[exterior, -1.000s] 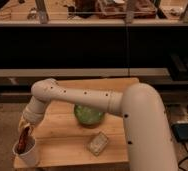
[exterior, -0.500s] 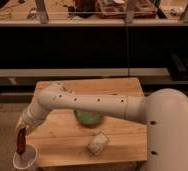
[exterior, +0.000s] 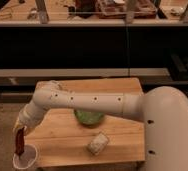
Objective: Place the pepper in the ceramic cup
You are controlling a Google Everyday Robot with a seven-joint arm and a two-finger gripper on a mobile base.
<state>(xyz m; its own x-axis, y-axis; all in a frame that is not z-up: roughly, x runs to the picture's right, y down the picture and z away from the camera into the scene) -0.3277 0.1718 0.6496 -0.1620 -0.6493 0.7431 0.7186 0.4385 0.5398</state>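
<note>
The small white ceramic cup [exterior: 26,157] stands at the front left corner of the wooden table [exterior: 67,135]. My gripper [exterior: 20,130] is at the end of the white arm that reaches from the right to the far left, directly above the cup. It is letting go of the slim dark red-brown pepper [exterior: 20,142], which is upright below it. The pepper's lower end is at the cup's rim, at its left side.
A green bowl [exterior: 89,118] sits mid-table, partly behind the arm. A pale rectangular packet [exterior: 98,143] lies on the table near the front. Dark shelving and a rail run behind the table. The arm's large body fills the right side.
The arm's body has swung and taken up more of the right side. The gripper with the pepper has stayed over the cup, with the pepper's end low at the rim.
</note>
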